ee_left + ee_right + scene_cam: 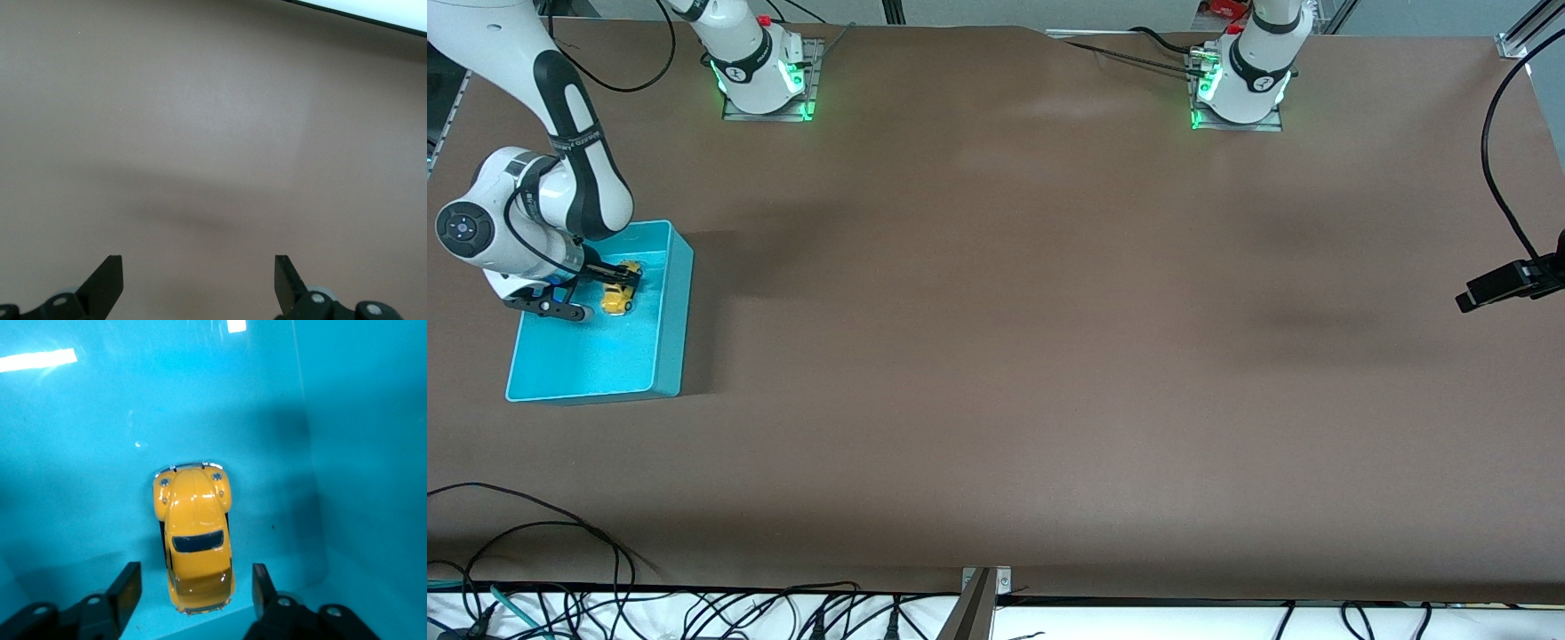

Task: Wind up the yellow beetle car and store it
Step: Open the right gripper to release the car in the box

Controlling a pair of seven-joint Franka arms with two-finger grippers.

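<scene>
The yellow beetle car lies on the floor of the turquoise bin, in the part of the bin farther from the front camera. My right gripper is down inside the bin, open, with one finger on each side of the car and a gap on both sides. In the right wrist view the car shows from above between the fingers of the right gripper, close to the bin's wall. My left gripper is open and empty over bare table at the left arm's end.
The bin stands at the right arm's end of the brown table. Black cables hang along the table's front edge and one runs beside the left gripper.
</scene>
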